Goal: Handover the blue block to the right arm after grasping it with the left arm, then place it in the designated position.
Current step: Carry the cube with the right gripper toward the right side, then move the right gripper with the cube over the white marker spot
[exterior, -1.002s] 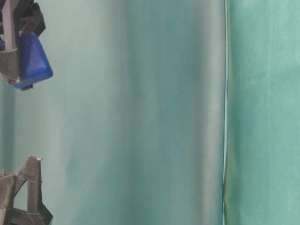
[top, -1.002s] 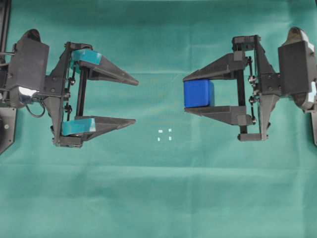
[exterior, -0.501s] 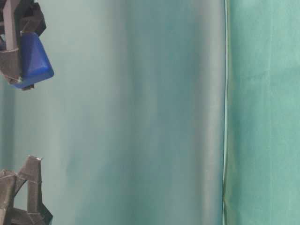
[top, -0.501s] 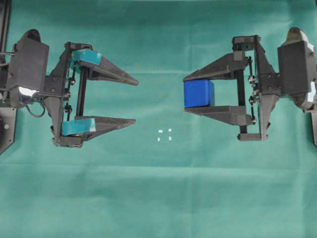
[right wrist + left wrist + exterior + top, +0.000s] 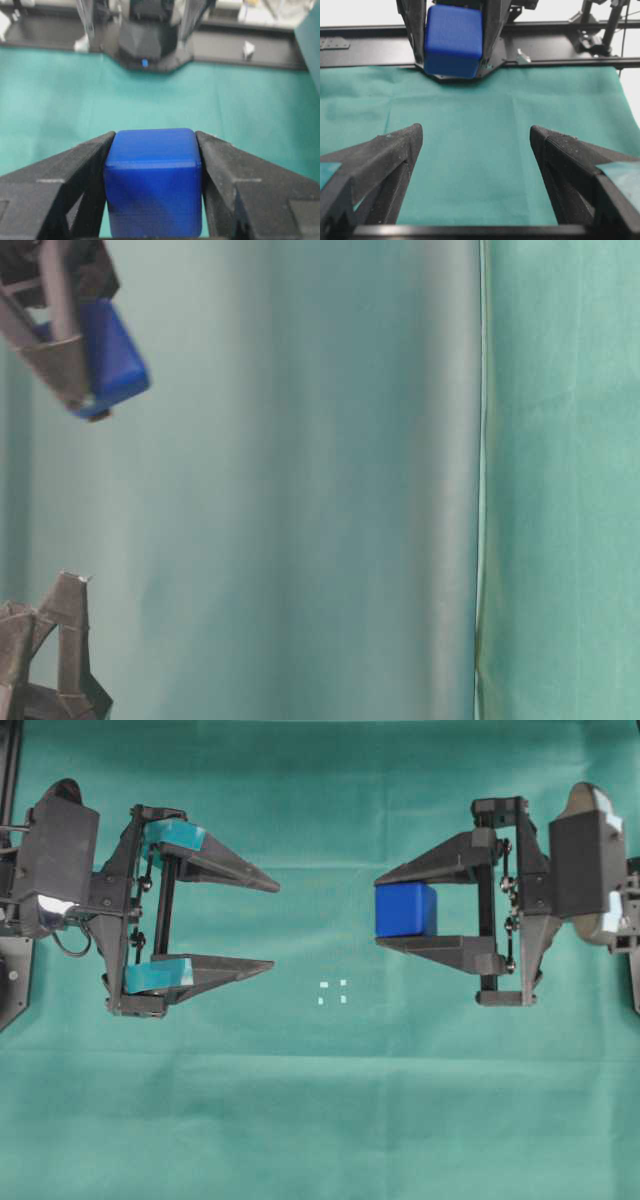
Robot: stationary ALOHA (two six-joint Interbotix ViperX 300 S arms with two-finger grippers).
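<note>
Right arm (image 5: 560, 900) jaws pinch the block (image 5: 405, 910); its wrist has just tipped; left arm (image 5: 90, 910) jaws spread, empty; placement remains.

no readable text, labels or numbers anywhere

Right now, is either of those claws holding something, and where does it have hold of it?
The right gripper holds the blue block, pinched by two opposite side faces near its fingertips. The left gripper is open and holds nothing.
</note>
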